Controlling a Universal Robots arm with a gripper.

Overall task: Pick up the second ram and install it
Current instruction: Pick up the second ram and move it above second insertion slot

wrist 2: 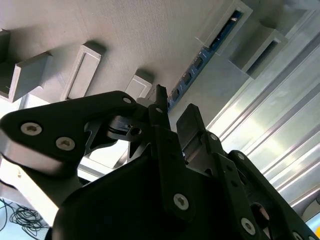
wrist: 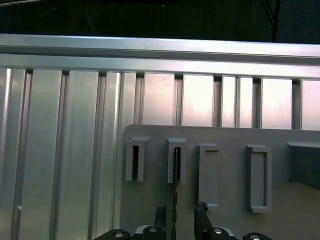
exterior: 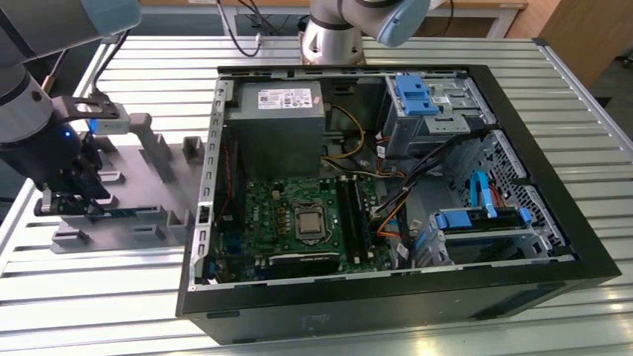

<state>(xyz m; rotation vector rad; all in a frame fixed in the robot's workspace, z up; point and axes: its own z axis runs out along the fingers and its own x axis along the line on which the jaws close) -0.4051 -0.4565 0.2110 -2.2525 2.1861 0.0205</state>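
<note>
Fingers of your hand [wrist 2: 175, 107] stood spread astride the long, thin blue-green circuit-board ram strip [wrist 2: 192, 70], its length running forward between them.

Bright, even overhead light filled the exterior view. The metal table [exterior: 89, 297] showed a pale sheen along its slats, while the inside of the computer case [exterior: 396, 297] lay in softer shade, dimmest under its walls. In the second wrist view the gripper [wrist 2: 174, 107] was a near-black silhouette against the grey tray [wrist 2: 150, 35], and hard white glare burned out the slats beside it. In the first wrist view the slats shone in washed-out bands, the background beyond the table was almost black, and the tray's blocks cast short, soft shadows.
</note>
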